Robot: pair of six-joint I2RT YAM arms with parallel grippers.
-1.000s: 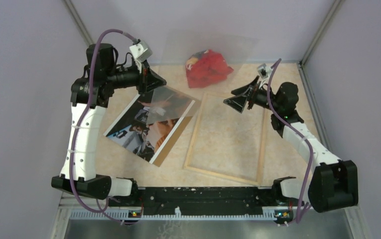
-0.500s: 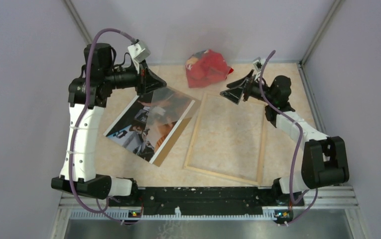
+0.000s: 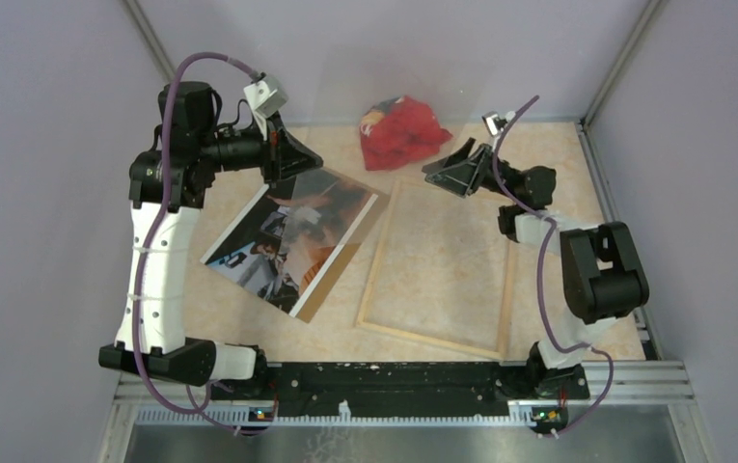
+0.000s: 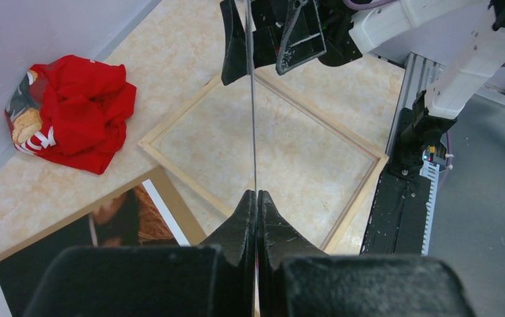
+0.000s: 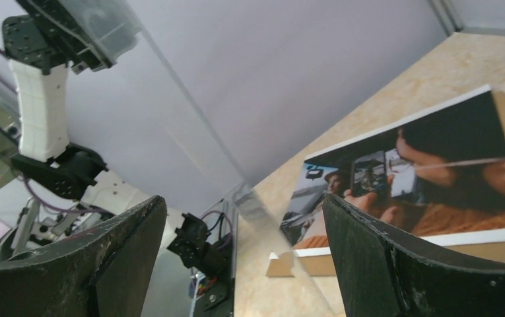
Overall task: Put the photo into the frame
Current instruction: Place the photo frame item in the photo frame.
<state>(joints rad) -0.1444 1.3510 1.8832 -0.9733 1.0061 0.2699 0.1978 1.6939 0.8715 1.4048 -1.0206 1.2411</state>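
Overhead, logged the frame (image 3: 377,253) lying flat on the tabletop (image 3: 239,309) at about 4 o'clock from the middle of the workspace, pale wood rails up, bare tabletop showing through its opening. Found the photo (image 3: 283,241) face up at the frame's 9 o'clock, just beside it and not inside, skewed, resting on a brown backing board (image 3: 310,297) peeking out along the edge toward 4 o'clock. Spotted a crumpled red cloth (image 3: 401,130) at the frame's 12 o'clock, close to the back wall, apart from the rails. Noted the left claw (image 4: 257,201) raised over the photo's 12 o'clock corner, fingers pressed together, pinching a clear pane (image 4: 253,112) by one edge. From the left wrist, read the pane edge-on as a thin bright line running straight out toward the right claw (image 3: 439,180). Placed the right claw above the frame's far rail, near 12 o'clock, fingers spread wide, gripping nothing. From the right wrist, picked out the pane's faint edge passing between the two spread fingers (image 5: 395,264); cannot tell whether touching either. In that same view, made out the photo's dark imagery with orange-brown patches and white border, backing board beneath. Judged the pane clear of the tabletop along its visible length, held up above frame and photo.
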